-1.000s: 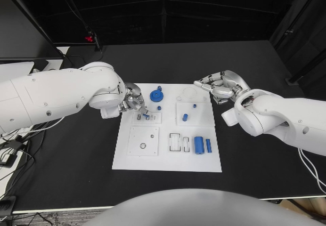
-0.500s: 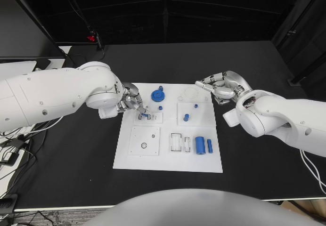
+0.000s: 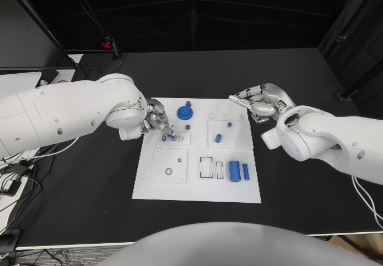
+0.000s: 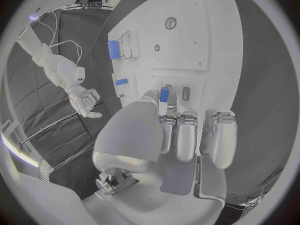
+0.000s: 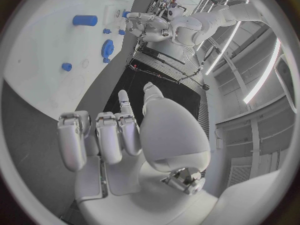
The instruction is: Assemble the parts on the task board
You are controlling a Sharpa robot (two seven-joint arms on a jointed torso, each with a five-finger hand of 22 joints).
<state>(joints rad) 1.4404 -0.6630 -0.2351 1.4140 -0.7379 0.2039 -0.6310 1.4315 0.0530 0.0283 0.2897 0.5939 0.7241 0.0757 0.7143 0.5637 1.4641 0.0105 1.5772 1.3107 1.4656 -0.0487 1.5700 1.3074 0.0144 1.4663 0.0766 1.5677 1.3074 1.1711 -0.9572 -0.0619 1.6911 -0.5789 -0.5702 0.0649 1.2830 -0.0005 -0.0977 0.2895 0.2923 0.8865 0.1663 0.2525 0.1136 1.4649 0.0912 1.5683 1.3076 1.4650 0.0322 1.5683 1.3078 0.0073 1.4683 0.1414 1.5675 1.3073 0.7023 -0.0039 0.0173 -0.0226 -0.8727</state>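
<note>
Several small blue parts sit on the white task board point(image 3: 197, 191) in the middle of the black table point(image 3: 311, 183). A blue gear point(image 3: 184, 113) lies near the board's far edge, with a small blue peg point(image 3: 187, 103) just beyond it. A short blue pin point(image 3: 217, 137) and another point(image 3: 227, 124) stand on the raised square plate on the right half of the board. Nearer the robot, a thick blue cylinder point(image 3: 234, 170) lies beside a thin blue rod point(image 3: 245, 171), next to two empty rectangular slots.

The left hand point(image 3: 155, 124) is over the board's left edge, and its fingertips pinch a small blue piece point(image 4: 164, 94) just above a little plate with slots; in the left wrist view the piece stands upright between the thumb and a finger.

The right hand point(image 3: 257, 103) hovers off the board's far right corner, above the table, fingers curled loosely and apart with nothing between them.

No lettering, brand or label can be read on the board or the parts.
</note>
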